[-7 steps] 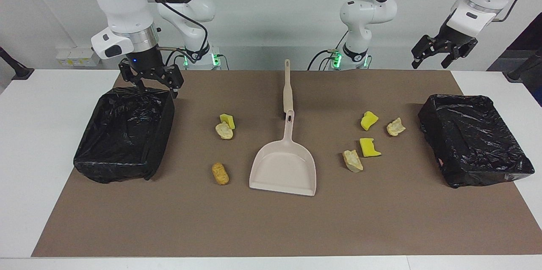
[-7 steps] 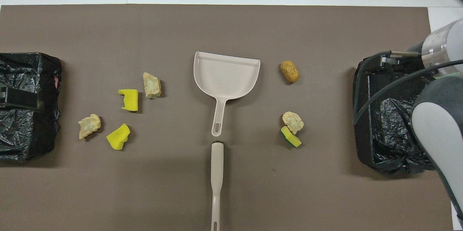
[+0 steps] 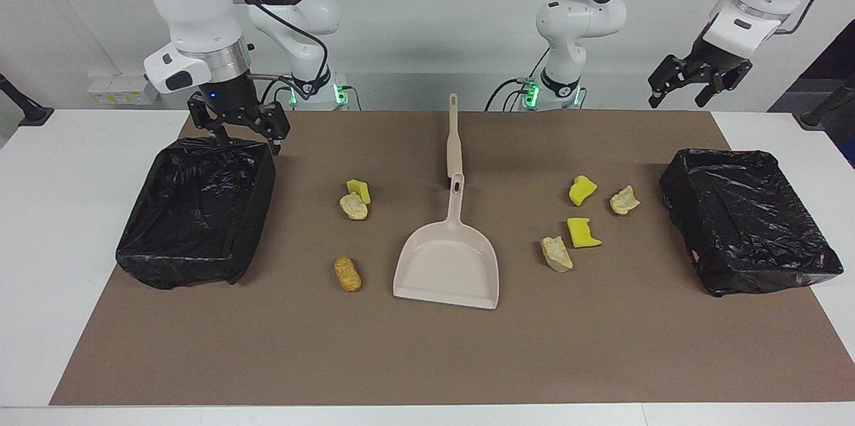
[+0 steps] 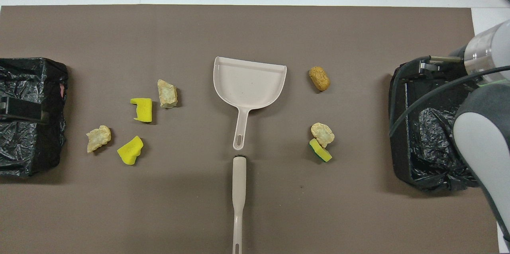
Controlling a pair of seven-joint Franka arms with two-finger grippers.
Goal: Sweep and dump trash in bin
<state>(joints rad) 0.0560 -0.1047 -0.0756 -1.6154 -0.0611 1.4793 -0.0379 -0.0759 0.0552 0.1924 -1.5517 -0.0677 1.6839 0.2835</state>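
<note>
Though scattered, trash [image 3: 353,205] looks spongy yellow & crusty tan, 7 pcs.

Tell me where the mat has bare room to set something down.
The widest free strip of the brown mat lies farther from the robots than the dustpan and both bins. Crowded: the four scraps toward the left arm's end, and the three scraps between the dustpan and the right arm's bin.

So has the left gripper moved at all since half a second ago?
No, not at all. In the facing view the left gripper has stayed where it was, judged against the black bin below it.
</note>
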